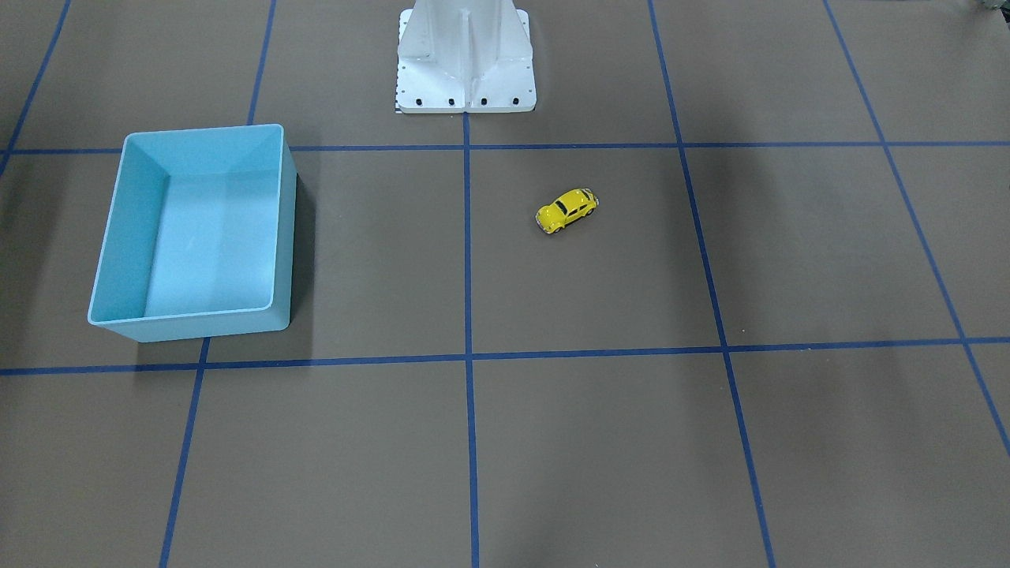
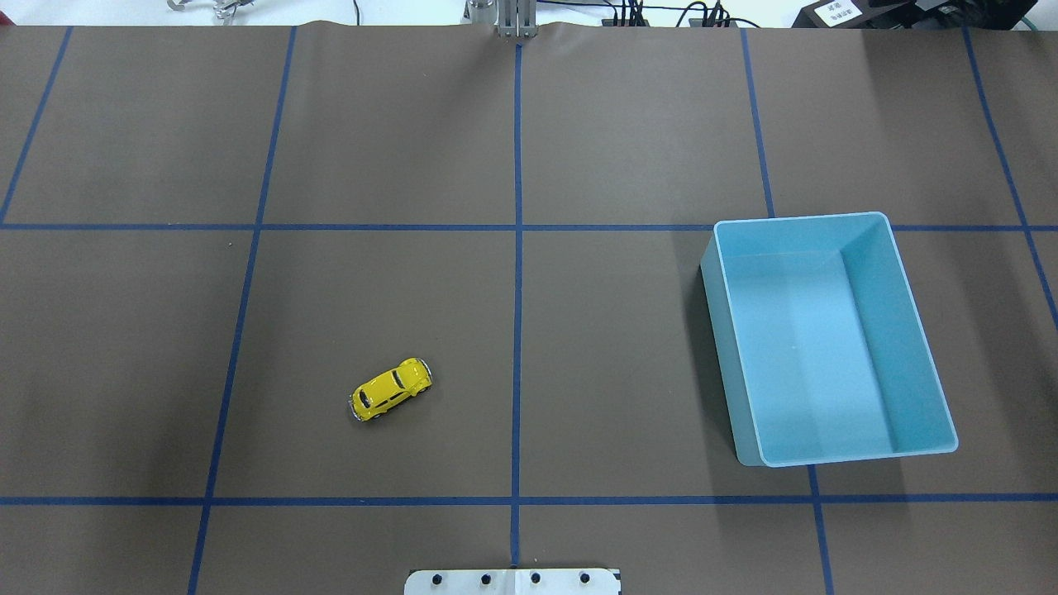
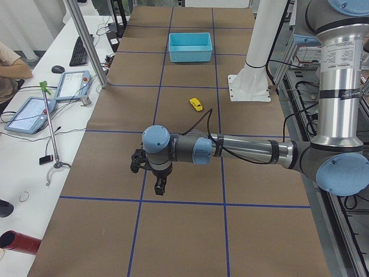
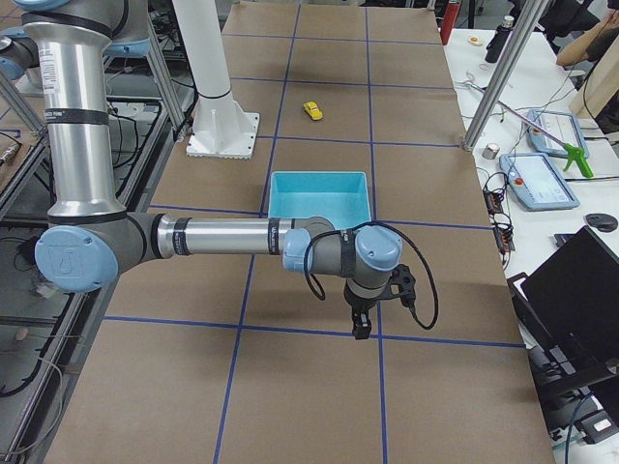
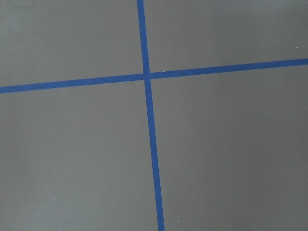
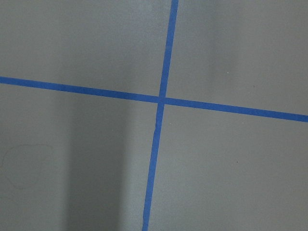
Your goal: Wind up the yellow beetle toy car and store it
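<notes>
The yellow beetle toy car (image 2: 391, 389) stands on its wheels on the brown table, left of the centre line; it also shows in the front-facing view (image 1: 566, 210), the left view (image 3: 196, 104) and the right view (image 4: 311, 110). The empty light-blue bin (image 2: 826, 339) stands to its right in the top view, but to its left in the front-facing view (image 1: 197, 229). My left gripper (image 3: 159, 186) hangs over the table far from the car, seen only in the left view. My right gripper (image 4: 362, 325) hangs nearer the camera than the bin, seen only in the right view. I cannot tell whether either is open or shut.
The white robot base (image 1: 465, 59) stands at the table's robot side. Blue tape lines (image 2: 517, 273) grid the brown table. Both wrist views show only tape crossings (image 5: 146, 76) (image 6: 161, 100). Operators' desks with tablets (image 3: 34, 109) flank the table's far edge.
</notes>
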### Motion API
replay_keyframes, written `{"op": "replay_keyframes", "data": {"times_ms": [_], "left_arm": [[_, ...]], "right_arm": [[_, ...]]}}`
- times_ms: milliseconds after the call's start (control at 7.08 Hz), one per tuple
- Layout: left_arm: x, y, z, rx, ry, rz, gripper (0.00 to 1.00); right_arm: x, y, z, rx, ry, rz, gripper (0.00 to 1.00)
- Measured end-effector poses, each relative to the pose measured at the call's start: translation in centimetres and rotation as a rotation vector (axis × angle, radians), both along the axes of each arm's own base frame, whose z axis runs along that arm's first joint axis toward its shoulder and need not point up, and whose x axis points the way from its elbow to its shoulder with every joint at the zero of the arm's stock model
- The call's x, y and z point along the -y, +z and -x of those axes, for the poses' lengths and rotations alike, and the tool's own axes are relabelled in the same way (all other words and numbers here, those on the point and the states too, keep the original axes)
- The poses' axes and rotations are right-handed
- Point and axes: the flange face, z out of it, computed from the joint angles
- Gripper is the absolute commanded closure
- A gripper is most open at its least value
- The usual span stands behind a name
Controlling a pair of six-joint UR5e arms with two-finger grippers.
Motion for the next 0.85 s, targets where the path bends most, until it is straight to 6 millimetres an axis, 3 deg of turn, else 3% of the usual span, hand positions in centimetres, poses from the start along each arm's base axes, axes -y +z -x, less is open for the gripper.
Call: {"op": "replay_keyframes", "data": {"times_ms": [424, 847], "left_arm": [[2.3, -3.5, -5.2, -0.039, 0.1, -0.095, 0.0], [2.6, -10.2, -13.5, -0.064, 0.255, -0.217, 0.0]], "right_arm": [[0.0, 0.1, -0.3, -0.001, 0.007, 0.004, 0.0], [0.0, 0.0, -0.4, -0.004, 0.013, 0.005, 0.0]]}}
